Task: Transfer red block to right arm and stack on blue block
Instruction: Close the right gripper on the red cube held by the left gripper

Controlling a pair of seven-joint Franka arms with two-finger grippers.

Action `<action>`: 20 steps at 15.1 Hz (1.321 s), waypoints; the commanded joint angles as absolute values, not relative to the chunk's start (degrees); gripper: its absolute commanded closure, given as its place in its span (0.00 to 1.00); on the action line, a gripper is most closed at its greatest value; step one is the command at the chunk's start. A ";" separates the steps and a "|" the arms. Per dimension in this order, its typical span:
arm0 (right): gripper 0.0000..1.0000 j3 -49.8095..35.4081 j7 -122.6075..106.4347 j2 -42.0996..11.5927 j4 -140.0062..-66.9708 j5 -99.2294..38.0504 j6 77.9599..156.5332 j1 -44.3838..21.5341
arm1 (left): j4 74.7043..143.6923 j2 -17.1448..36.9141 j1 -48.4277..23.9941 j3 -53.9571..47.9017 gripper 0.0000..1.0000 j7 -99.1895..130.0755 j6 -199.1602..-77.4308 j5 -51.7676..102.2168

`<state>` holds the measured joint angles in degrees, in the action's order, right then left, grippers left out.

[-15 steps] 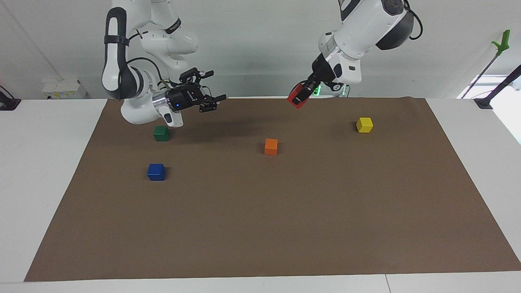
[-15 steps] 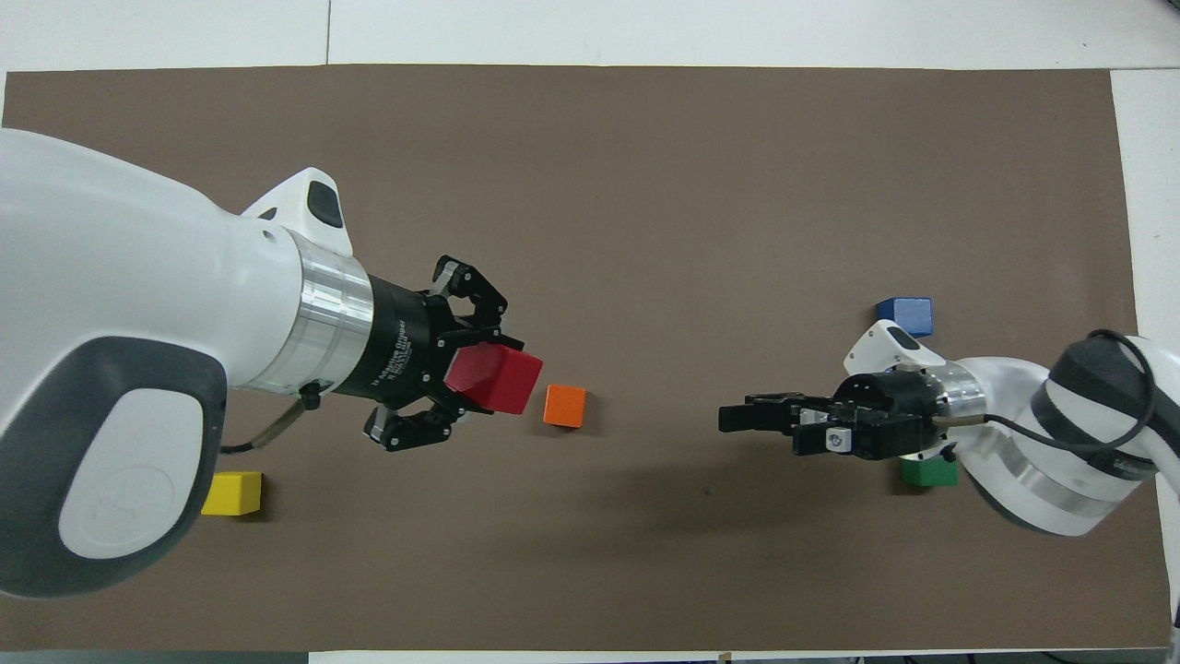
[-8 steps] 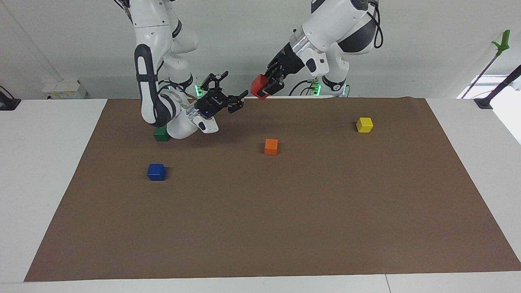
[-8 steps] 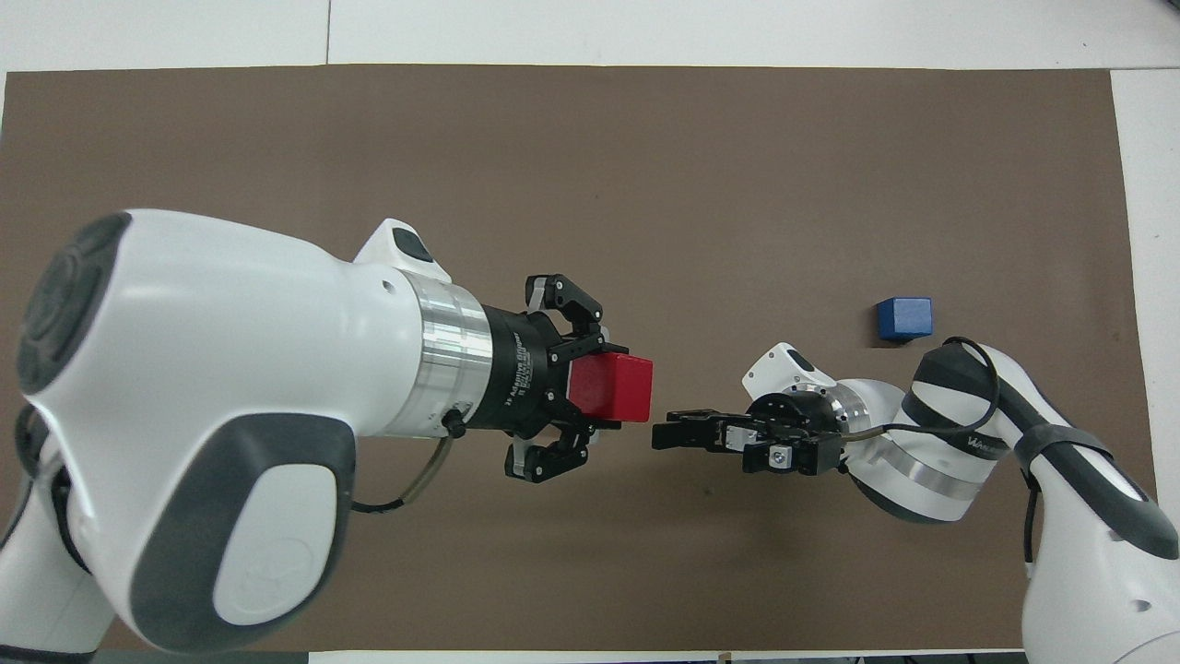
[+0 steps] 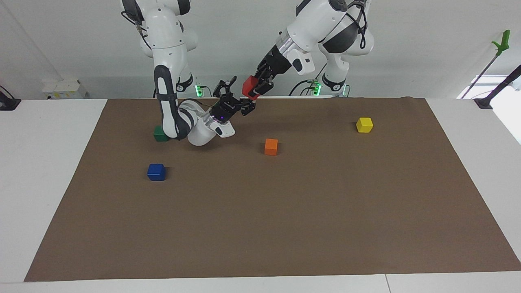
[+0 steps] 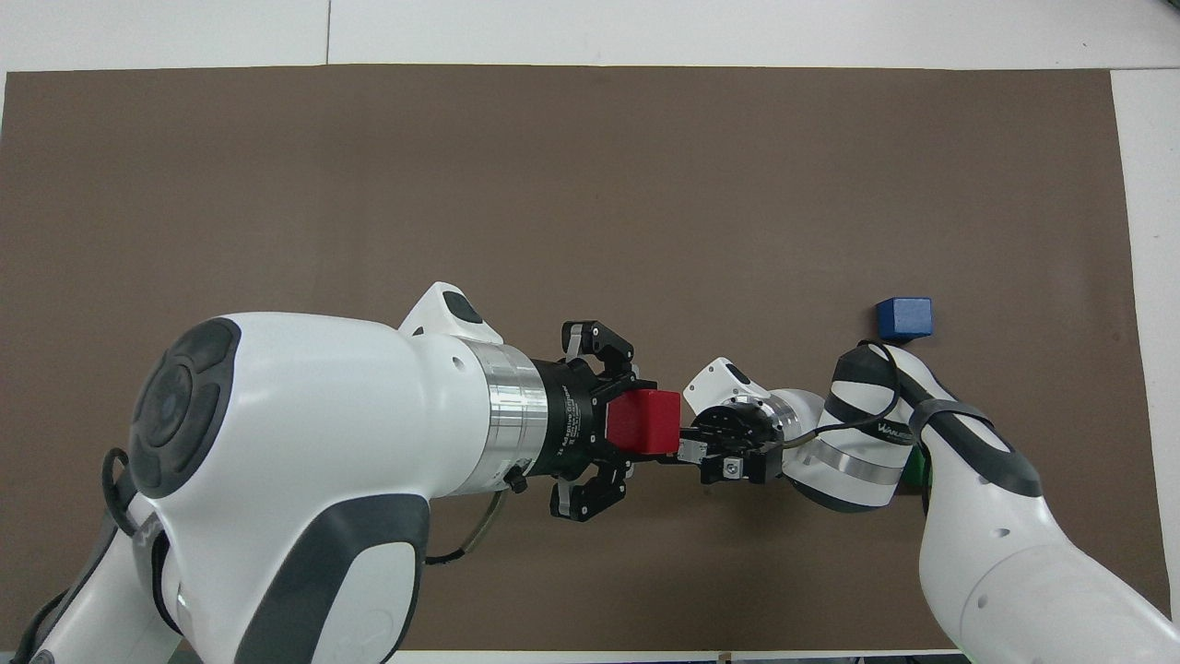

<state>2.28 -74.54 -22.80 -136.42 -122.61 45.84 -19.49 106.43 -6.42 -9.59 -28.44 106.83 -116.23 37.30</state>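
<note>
Now my left claw (image 5: 257, 84), clamped on the red block (image 5: 248, 87), has closed in on my right claw (image 5: 236, 99), spread apart just below it. Handover imminent; blue block (image 5: 156, 171) waits on tabletop.

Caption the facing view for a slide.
Left hand holds the red block aloft, meeting the open right hand for handover.

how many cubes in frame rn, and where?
5. Red block held in the left gripper, in the air. On the mat: blue block, green cube partly hidden by the right arm, orange cube, yellow cube.
</note>
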 commanded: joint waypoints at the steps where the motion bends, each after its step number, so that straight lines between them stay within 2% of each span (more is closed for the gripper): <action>1: 0.00 1.94 -75.76 -23.82 -134.56 -123.84 44.65 -20.04 | 108.72 -8.26 -10.55 -27.69 1.00 107.49 -117.60 38.85; 7: 0.00 0.09 -75.06 -23.29 -134.38 -124.28 44.38 -19.95 | 110.82 -9.58 -10.90 -27.69 1.00 107.23 -117.25 38.76; 8: 0.03 0.09 -74.28 -23.20 -134.38 -124.19 44.21 -19.86 | 111.09 -9.93 -10.90 -27.69 1.00 107.14 -116.99 38.76; 10: 0.21 0.17 -72.60 -22.76 -134.47 -124.28 44.30 -19.69 | 111.36 -10.19 -10.90 -27.69 1.00 106.96 -116.46 38.76; 11: 0.35 0.09 -72.16 -22.68 -134.47 -124.28 44.38 -19.69 | 111.36 -10.20 -10.90 -27.69 1.00 106.88 -116.02 38.76; 12: 0.75 0.09 -72.07 -22.59 -134.56 -124.28 44.47 -19.86 | 111.36 -10.20 -10.90 -27.60 1.00 106.70 -115.58 38.76; 13: 1.00 0.09 -72.33 -22.41 -134.82 -124.28 44.65 -19.95 | 111.36 -10.20 -10.81 -27.68 1.00 106.61 -115.32 38.76; 20: 1.00 0.18 -71.28 -21.45 -135.18 -124.28 45.26 -19.60 | 111.79 -10.72 -10.81 -27.51 1.00 103.10 -112.41 38.67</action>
